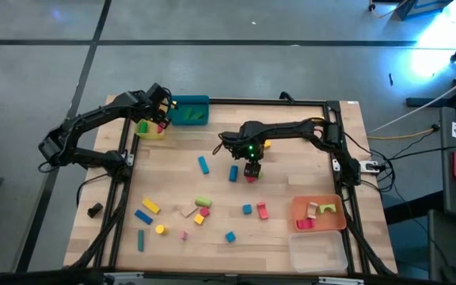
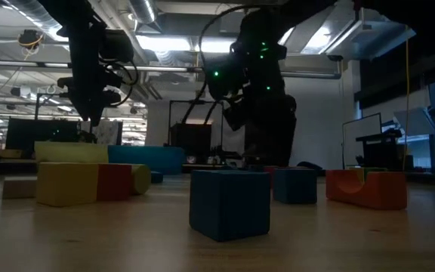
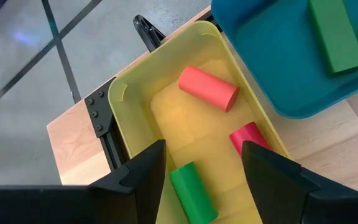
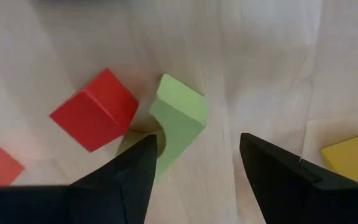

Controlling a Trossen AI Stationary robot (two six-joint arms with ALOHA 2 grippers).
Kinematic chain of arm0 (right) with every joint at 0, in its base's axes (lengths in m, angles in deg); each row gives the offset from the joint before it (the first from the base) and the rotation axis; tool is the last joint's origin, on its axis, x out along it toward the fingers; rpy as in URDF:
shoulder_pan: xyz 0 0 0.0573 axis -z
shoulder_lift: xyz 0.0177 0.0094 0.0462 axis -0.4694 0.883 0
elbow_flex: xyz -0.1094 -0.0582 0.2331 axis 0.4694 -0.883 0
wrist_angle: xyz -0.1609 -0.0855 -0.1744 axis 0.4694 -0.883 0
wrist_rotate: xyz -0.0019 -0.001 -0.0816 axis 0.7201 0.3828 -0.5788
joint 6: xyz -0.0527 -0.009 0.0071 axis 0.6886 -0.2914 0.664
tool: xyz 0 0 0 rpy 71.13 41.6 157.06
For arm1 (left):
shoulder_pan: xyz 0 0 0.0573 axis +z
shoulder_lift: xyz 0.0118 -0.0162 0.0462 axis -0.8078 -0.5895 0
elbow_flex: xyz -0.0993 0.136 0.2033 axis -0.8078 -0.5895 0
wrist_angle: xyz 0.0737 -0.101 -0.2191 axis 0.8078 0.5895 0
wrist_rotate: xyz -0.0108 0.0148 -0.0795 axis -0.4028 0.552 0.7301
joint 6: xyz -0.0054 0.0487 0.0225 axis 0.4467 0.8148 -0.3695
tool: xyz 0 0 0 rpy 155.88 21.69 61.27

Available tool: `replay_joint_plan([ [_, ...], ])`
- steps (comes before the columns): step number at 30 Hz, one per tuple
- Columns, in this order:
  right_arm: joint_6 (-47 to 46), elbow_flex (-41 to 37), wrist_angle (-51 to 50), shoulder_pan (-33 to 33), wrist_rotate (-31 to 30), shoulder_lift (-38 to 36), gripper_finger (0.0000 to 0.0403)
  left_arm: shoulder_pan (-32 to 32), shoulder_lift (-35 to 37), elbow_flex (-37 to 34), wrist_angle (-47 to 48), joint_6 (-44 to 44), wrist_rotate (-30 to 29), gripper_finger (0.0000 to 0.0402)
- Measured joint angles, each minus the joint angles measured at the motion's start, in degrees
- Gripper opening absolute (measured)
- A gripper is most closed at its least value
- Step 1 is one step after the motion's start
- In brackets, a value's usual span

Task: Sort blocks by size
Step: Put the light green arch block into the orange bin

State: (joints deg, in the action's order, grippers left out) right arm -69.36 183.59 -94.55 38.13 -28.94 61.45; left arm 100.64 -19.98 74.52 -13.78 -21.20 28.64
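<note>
Left gripper (image 3: pixel 201 180): jaws spread, empty, above the yellow tray (image 3: pixel 135 93) at the tabletop's (image 1: pixel 291 127) far left. Tray is smooth plastic, holding red and green cylinders. Teal tray (image 3: pixel 260 68) beside it holds a green bar (image 3: pixel 334 31).

Right gripper (image 4: pixel 194 180): jaws spread, empty, low over mid-tabletop, with a matte light-green arch block (image 4: pixel 176 121) between the fingers and a red cube (image 4: pixel 95 109) just beside it. Other blocks lie scattered across the near pale wood.
</note>
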Motion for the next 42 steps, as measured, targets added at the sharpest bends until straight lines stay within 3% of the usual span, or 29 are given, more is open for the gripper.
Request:
replay_joint_plan([
  [6,0.0,-3.5,3.5,0.0,0.0,0.0,0.0198,0.0,0.0,0.0,0.0,0.0,0.0,0.0196],
  [13,0.0,-4.6,3.4,0.0,-3.2,-0.4,0.0053,0.0,0.0,0.0,0.0,0.0,0.0,0.0196],
  [23,-4.9,-2.4,-10.0,0.3,-4.8,-6.2,0.0065,0.0,0.0,0.1,-3.0,-0.3,0.0,0.0196],
  [30,-14.4,-2.1,-18.8,-0.5,0.7,-13.8,0.0051,0.0,0.0,0.1,-6.4,-0.4,0.1,0.0196],
  [36,-26.8,-2.9,-20.2,-6.6,2.6,-21.9,0.0052,0.0,0.0,0.1,-7.5,-0.4,0.1,0.0196],
  [42,-43.4,-6.8,-20.1,-17.3,1.6,-28.6,0.0052,0.0,0.0,0.1,-8.0,-0.4,0.1,0.0196],
])
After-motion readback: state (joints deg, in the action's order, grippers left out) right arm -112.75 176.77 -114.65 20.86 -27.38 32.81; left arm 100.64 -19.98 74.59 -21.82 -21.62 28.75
